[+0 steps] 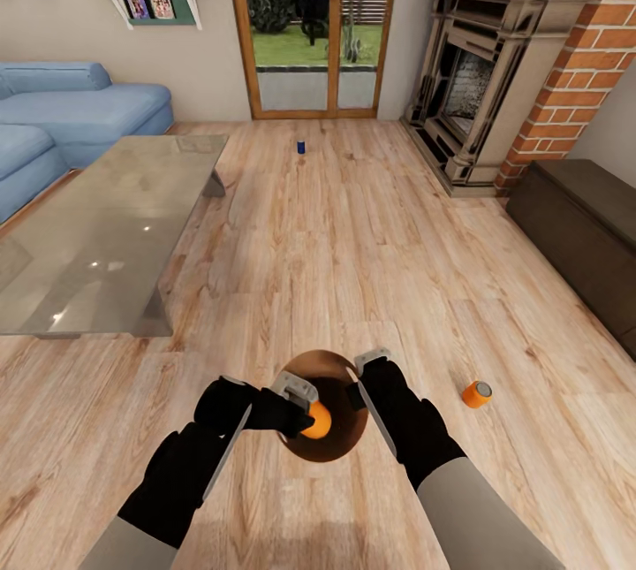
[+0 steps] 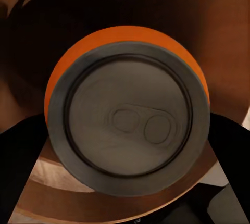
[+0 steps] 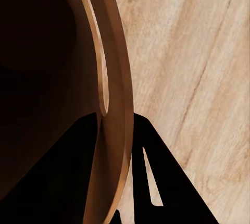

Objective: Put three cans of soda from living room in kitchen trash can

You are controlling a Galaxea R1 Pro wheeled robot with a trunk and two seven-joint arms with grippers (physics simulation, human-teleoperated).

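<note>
— Orange soda can (image 1: 318, 421): pinched in left end effector (image 1: 311, 418), held over open trash can (image 1: 340, 446).
— And right end effector (image 1: 355, 395)?
— Clamped on trash can rim, one finger (image 3: 62, 182) inside, one outside.
— Other cans?
— Second orange can (image 1: 476, 394) standing on wooden floor (image 1: 353, 234) nearby; blue can (image 1: 301, 147) upright, far off by glass doors (image 1: 314, 22).

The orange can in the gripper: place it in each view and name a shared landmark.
Head view: orange can low centre, over the bin's mouth.
Left wrist view: its silvery top, centre.
Right wrist view: not in it.
Shared landmark: the brown bin.
</note>
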